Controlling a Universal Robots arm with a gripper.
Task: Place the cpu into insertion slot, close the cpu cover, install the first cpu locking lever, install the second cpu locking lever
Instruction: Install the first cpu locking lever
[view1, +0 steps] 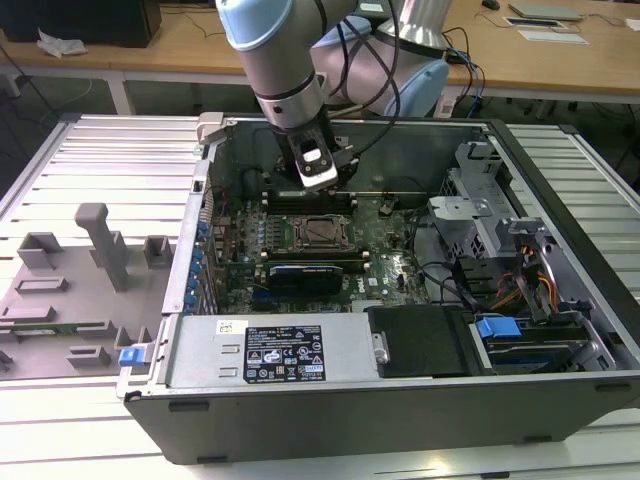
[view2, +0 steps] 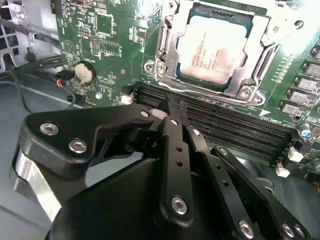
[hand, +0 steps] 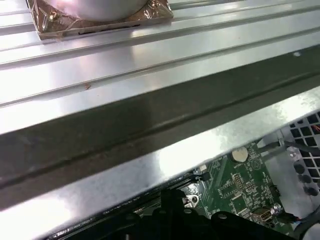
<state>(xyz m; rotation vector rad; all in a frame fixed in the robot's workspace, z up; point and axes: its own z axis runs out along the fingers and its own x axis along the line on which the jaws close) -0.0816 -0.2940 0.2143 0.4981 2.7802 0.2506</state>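
In the second wrist view the cpu (view2: 212, 47) is seen seated flat in the insertion slot (view2: 165, 47), framed by the cpu cover (view2: 260, 55) on the green board (view2: 107, 45). The black pincer (view2: 167, 107) is held just beside the slot over the memory slots (view2: 225, 127), its fingers (view2: 175, 130) drawn together and holding nothing. In the exterior view the pincer (view1: 320, 185) is seen hanging above the slot (view1: 322, 233) inside the open computer case (view1: 400, 400).

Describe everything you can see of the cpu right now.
The cpu, a small flat square chip with a dull silver-grey metal top bearing faint print, lies flat in the square insertion slot on the green circuit board. The thin silver metal cpu cover frames it on all sides, leaving its top exposed through the window. Nothing rests on its top. The black gripper sits beside the slot over the long memory slots, not touching it.
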